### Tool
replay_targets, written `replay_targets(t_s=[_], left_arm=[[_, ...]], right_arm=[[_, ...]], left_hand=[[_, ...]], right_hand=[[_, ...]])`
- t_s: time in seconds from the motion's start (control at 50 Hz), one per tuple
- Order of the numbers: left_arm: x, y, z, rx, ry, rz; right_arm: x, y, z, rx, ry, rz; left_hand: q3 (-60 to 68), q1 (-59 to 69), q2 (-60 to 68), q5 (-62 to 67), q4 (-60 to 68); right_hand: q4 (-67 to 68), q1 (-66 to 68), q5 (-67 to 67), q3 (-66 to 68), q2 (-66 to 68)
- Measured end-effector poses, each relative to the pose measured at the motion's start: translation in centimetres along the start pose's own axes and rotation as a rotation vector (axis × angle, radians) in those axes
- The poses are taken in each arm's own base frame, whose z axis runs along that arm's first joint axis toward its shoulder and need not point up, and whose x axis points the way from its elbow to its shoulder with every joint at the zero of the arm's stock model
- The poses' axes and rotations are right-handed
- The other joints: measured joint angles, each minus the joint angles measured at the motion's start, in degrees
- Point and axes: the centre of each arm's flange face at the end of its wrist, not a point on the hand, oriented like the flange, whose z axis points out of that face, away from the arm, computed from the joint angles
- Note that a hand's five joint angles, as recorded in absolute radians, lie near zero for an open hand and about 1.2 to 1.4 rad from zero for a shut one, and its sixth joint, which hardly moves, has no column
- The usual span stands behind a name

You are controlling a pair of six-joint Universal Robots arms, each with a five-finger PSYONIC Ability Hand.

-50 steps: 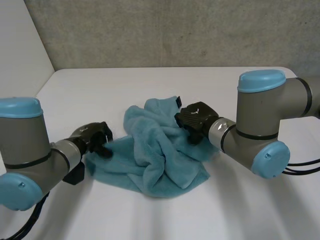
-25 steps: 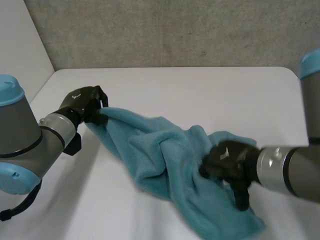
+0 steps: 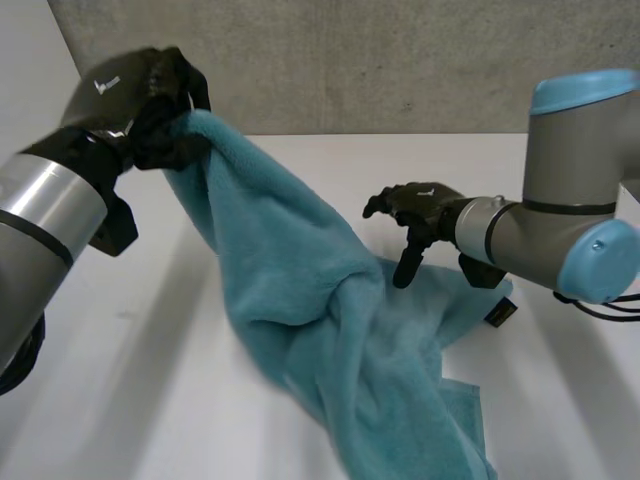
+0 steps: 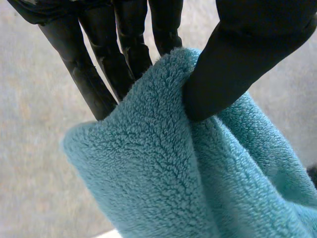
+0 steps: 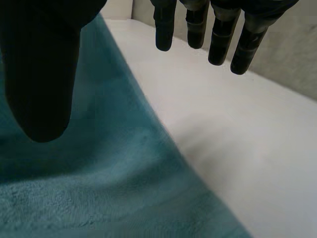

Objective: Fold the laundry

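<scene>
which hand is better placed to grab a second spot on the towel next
Right. The right robot hand is open and empty, close over the towel's lower part, while the left robot hand is busy pinching the raised corner.

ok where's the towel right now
In the head view the teal towel hangs from the left hand, held high at the left, and drapes down onto the white table, passing under the open right hand.

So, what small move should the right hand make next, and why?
Probably lower the right hand and pinch the towel at the edge beneath it: it is open, holding nothing, while the left hand pinches one end up and the rest sags.
</scene>
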Motion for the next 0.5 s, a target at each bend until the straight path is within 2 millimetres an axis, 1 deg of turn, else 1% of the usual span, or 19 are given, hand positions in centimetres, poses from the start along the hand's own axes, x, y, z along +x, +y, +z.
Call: replay_targets(t_s=[0.02, 0.12, 0.2, 0.24, 0.32, 0.34, 0.36, 0.38, 0.4, 0.42, 0.44, 0.48, 0.5], left_arm=[[0.3, -0.9, -0.4, 0.028, 0.011, 0.004], [1.0, -2.7, -1.0, 0.087, 0.031, 0.015], [1.2, -3.4, -0.9, 0.117, 0.038, 0.034], [1.2, -3.8, -0.4, 0.141, 0.041, 0.058], [1.3, -4.3, 0.5, 0.173, 0.045, 0.094], [1.3, -4.6, 0.9, 0.188, 0.046, 0.108], [1.3, -4.6, 0.9, 0.188, 0.046, 0.108], [1.3, -4.9, 1.3, 0.202, 0.046, 0.118], [1.3, -5.1, 1.6, 0.213, 0.047, 0.123], [1.3, -5.3, 1.9, 0.222, 0.047, 0.127], [1.2, -5.6, 2.3, 0.236, 0.048, 0.132], [1.2, -5.9, 2.9, 0.256, 0.049, 0.136], [1.2, -5.9, 2.9, 0.256, 0.049, 0.136]], right_arm=[[-0.1, 0.8, 1.0, -0.013, -0.031, 0.02], [-1.0, 2.5, 3.1, -0.039, -0.15, 0.058], [-1.6, 3.3, 3.8, -0.06, -0.23, 0.08], [-2.0, 3.7, 4.1, -0.081, -0.281, 0.095], [-2.4, 3.7, 4.3, -0.105, -0.328, 0.111], [-2.5, 3.6, 4.4, -0.11, -0.34, 0.114], [-2.5, 3.6, 4.4, -0.11, -0.34, 0.114], [-2.6, 3.4, 4.4, -0.106, -0.344, 0.113], [-2.5, 3.1, 4.5, -0.096, -0.34, 0.11], [-2.4, 2.9, 4.6, -0.089, -0.336, 0.107], [-2.2, 2.2, 4.8, -0.062, -0.317, 0.098], [-1.6, 1.2, 5.0, -0.014, -0.271, 0.083], [-1.6, 1.2, 5.0, -0.014, -0.271, 0.083]], left_hand=[[0.0, 0.0, 0.01, 0.0, 0.0], [0.03, 0.0, 0.02, 0.0, 0.0], [0.12, 0.0, 0.06, 0.0, 0.04], [0.12, 0.0, 0.08, 0.0, 0.04], [0.12, 0.0, 0.08, 0.0, 0.04], [0.12, 0.0, 0.09, 0.0, 0.04], [0.12, 0.0, 0.09, 0.0, 0.04], [0.12, 0.0, 0.09, 0.0, 0.04], [0.12, 0.0, 0.09, 0.0, 0.04], [0.12, 0.0, 0.09, 0.0, 0.04], [0.12, 0.0, 0.09, 0.0, 0.04], [0.12, 0.0, 0.1, 0.0, 0.05], [0.12, 0.0, 0.1, 0.0, 0.05]], right_hand=[[0.0, 0.0, -0.01, 0.0, 0.0], [0.0, 0.0, -0.01, 0.0, 0.0], [0.0, 0.0, -0.01, 0.0, 0.0], [0.0, 0.0, -0.01, 0.0, 0.0], [1.51, 1.47, 1.47, 1.8, 1.66], [12.72, 11.34, 11.96, 13.76, 14.3], [12.72, 11.34, 11.96, 13.76, 14.3], [26.0, 23.32, 24.42, 27.15, 27.21], [31.88, 28.83, 29.92, 32.97, 34.55], [43.21, 38.26, 40.76, 44.29, 44.83], [50.77, 43.43, 48.49, 51.66, 52.12], [54.31, 44.21, 51.65, 54.8, 54.97], [54.31, 44.21, 51.65, 54.8, 54.97]])
